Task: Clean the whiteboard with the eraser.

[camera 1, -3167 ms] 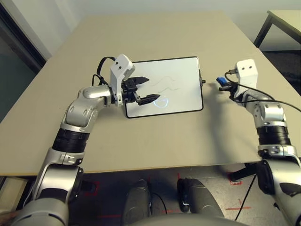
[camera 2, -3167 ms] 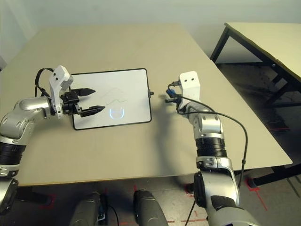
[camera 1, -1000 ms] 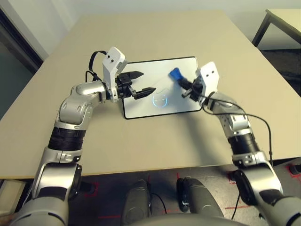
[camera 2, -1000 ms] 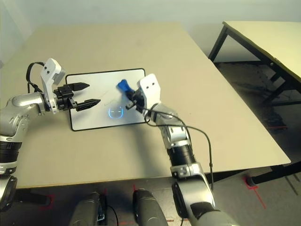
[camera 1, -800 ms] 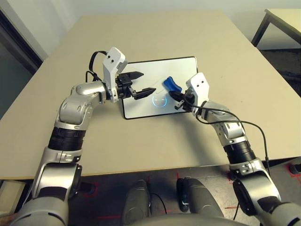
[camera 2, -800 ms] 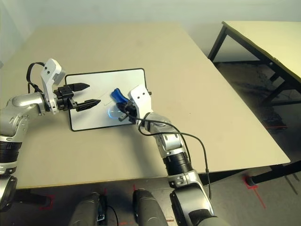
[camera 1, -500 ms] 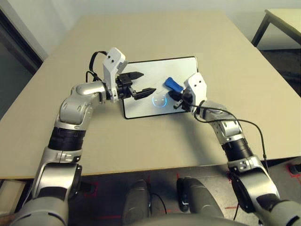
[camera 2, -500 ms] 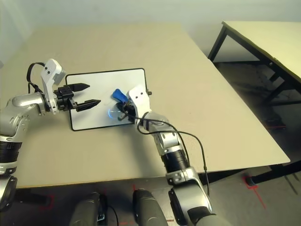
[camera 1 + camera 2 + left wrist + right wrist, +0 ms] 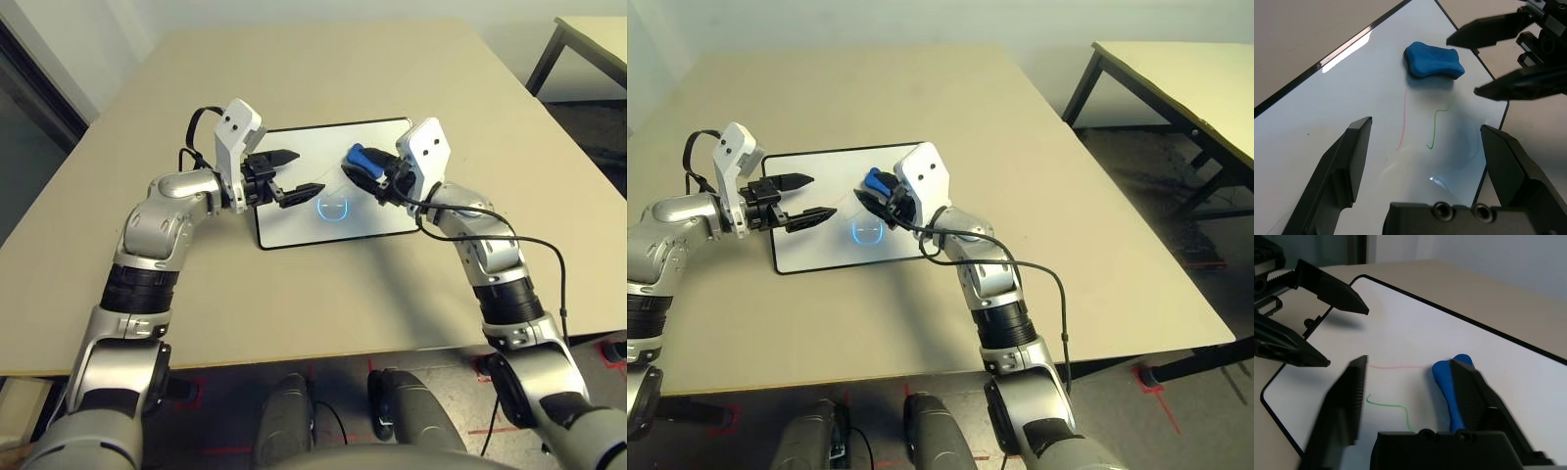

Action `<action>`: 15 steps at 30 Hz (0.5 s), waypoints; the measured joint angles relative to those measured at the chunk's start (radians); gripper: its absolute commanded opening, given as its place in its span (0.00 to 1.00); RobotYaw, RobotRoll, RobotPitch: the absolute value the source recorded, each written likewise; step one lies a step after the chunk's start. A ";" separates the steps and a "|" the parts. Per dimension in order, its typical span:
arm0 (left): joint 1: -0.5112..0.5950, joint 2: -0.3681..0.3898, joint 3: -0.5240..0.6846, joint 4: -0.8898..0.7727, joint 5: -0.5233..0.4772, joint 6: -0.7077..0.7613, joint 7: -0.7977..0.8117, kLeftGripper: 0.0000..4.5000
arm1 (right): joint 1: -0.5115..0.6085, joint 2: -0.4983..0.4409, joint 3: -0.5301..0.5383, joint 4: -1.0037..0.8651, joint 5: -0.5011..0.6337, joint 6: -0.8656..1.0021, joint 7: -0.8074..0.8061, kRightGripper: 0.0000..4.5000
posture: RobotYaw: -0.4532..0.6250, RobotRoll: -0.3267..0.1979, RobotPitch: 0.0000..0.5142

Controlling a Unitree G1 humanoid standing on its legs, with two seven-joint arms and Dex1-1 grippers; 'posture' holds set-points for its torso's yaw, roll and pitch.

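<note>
1. Large white rectangular whiteboard with a thin black frame point(image 9: 384, 213) lies flat on the beige tabletop point(image 9: 294, 294), in the middle of the head view, slightly above centre.
2. Small bright blue oblong eraser point(image 9: 359, 157) lies on the whiteboard surface, in the board's upper half, right of its centre. The left wrist view shows it flat on the white, with its shadow right under it.
3. Right gripper point(image 9: 1409, 363): black fingers spread wide, pinching nothing. It hovers low over the right part of the board, just at the eraser. In the right wrist view one finger overlaps the eraser's edge; cannot tell whether they touch.
4. Left gripper point(image 9: 309, 170): fingers spread, holding nothing. It is over the left half of the board, tips pointing toward the right of the frame, at the eraser and the other gripper.
5. The two grippers face each other across the board's middle, near but apart.
6. Marks on the board between the grippers: a thin red line point(image 9: 1402, 122) and a green squiggle point(image 9: 1437, 125), side by side, just beside the eraser and not under it.
7. Bluish ring mark point(image 9: 333, 207) sits on the board's lower centre, below the eraser in the head view.
8. Small black knob point(image 9: 940, 192) on the board's right edge.
9. A second table with dark legs point(image 9: 1176, 83) stands at the upper right of the frame, well apart from the board.
</note>
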 measured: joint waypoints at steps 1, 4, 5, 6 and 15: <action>0.000 0.000 0.000 0.000 0.000 0.000 0.000 1.00 | -0.001 -0.004 0.000 0.002 -0.013 -0.005 -0.008 1.00 | 0.38 0.62 0.23; 0.000 -0.003 -0.001 0.000 0.000 0.000 0.000 1.00 | -0.026 -0.014 0.000 0.044 -0.051 -0.021 -0.042 1.00 | 0.38 0.62 0.23; 0.000 -0.004 -0.001 0.000 0.000 0.000 0.000 1.00 | -0.035 -0.016 -0.001 0.057 -0.059 -0.024 -0.049 1.00 | 0.38 0.62 0.23; 0.000 -0.006 -0.001 0.000 0.000 0.000 0.000 1.00 | -0.048 -0.016 -0.001 0.078 -0.064 -0.031 -0.057 1.00 | 0.38 0.62 0.23; 0.009 -0.006 -0.001 -0.009 -0.001 0.007 0.002 1.00 | -0.067 -0.016 0.005 0.158 -0.099 -0.060 -0.060 0.92 | 0.40 0.62 0.25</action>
